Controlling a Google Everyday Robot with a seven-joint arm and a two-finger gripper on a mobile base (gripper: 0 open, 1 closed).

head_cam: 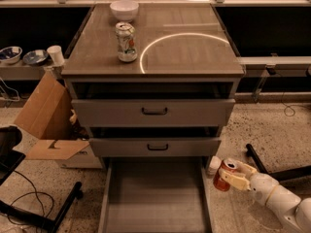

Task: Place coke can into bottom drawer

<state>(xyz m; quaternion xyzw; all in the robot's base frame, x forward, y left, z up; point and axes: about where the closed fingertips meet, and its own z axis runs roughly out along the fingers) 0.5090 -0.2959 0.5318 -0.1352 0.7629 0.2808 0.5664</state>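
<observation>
bottom drawer [155,198] floor free | gripper [233,174] with coke can [221,182] just outside right wall

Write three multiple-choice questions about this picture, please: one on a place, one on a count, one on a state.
1. Where is the coke can?
A. On the cabinet top
B. In the gripper, beside the bottom drawer
C. Inside the bottom drawer

2. How many drawers have a black handle?
A. Four
B. One
C. Two

3. What is the state of the bottom drawer?
A. Pulled out, floor bare
B. Shut
C. Pulled out, full of cans

Answers:
1 B: the gripper grips the red can just outside the drawer's side wall.
2 C: the two upper drawers carry one handle each.
3 A: its grey floor shows with nothing on it.
</observation>
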